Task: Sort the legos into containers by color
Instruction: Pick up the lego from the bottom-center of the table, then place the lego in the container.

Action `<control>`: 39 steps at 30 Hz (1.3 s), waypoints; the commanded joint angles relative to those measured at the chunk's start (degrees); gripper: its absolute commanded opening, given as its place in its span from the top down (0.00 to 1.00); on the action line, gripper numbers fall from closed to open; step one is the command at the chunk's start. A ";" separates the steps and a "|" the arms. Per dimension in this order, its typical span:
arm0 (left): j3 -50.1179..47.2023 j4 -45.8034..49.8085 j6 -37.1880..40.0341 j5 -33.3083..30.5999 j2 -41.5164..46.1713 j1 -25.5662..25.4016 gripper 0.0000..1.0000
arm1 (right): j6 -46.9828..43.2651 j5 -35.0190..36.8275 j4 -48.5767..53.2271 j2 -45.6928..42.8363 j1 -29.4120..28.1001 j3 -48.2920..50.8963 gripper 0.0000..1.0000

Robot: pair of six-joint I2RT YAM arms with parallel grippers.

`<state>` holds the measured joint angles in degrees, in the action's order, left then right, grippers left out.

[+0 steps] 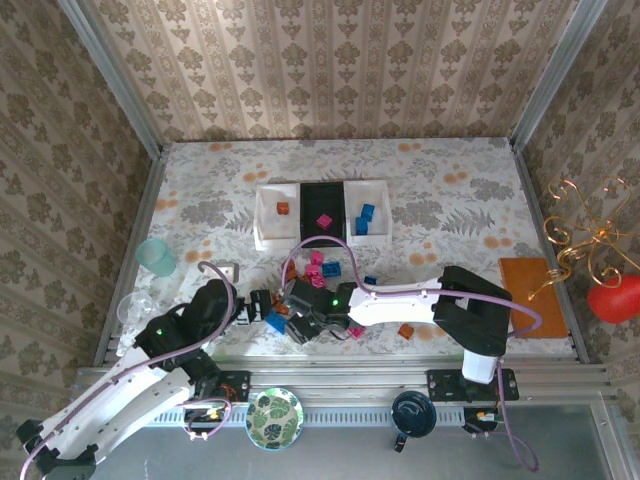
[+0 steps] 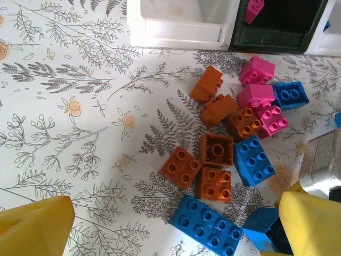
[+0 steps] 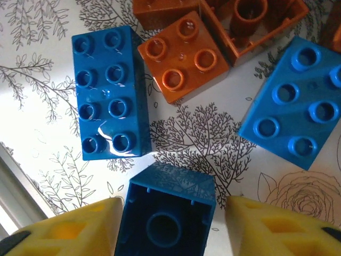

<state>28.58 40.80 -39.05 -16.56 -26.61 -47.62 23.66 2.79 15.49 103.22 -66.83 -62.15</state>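
Note:
The right gripper (image 3: 173, 224) straddles an upturned blue lego (image 3: 170, 205). Its left pad touches the brick and a narrow gap shows at the right pad, and it is closing. The left gripper (image 2: 170, 234) stands wide open over a long blue lego (image 2: 208, 229), near orange legos (image 2: 181, 166) and pink legos (image 2: 256, 96). Both grippers, left (image 1: 255, 305) and right (image 1: 300, 320), meet at the pile near the front. Behind it, the left white container (image 1: 262, 228) holds an orange brick, the black container (image 1: 308, 205) a pink one, and the right white container (image 1: 385, 215) blue ones.
A teal cup (image 1: 156, 256) and a clear glass (image 1: 135, 308) stand at the left edge. An orange board (image 1: 530, 295) and a gold ornament with a red ball (image 1: 612, 298) are on the right. A patterned plate (image 1: 274, 418) sits by the arm bases. Stray legos (image 1: 406, 331) lie under the right arm.

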 commanded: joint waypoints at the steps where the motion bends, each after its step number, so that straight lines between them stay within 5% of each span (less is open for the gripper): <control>1: -0.25 0.00 -0.76 -1.02 0.56 -0.27 0.00 | -0.47 1.42 0.79 0.51 -0.19 -0.45 0.52; 11: -1.40 -2.10 -0.09 -0.52 0.54 -0.16 0.00 | -0.23 2.29 -1.06 -11.87 4.58 6.71 0.71; 18: -2.36 -3.77 -0.23 -1.04 0.42 0.11 0.00 | -1.82 5.16 1.78 -22.78 23.09 6.13 0.75; 23: -3.31 -5.76 -0.24 -0.24 -0.03 0.58 0.00 | -2.09 4.65 1.60 -14.41 34.68 -2.78 0.75; 32: -3.97 -8.61 0.00 3.54 -3.15 2.41 0.00 | 0.61 6.37 8.83 6.83 40.78 -23.96 0.74; 35: -4.05 -9.62 0.70 6.74 -4.48 4.15 0.01 | 1.23 6.29 10.59 10.48 41.51 -27.77 0.67; 39: -3.41 -10.89 2.77 11.74 -8.76 5.86 0.05 | 1.12 4.20 10.69 9.96 41.28 -29.28 0.33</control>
<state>25.34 31.55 -38.57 -9.65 -33.06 -42.57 24.29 7.44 23.38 114.30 -25.32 -89.21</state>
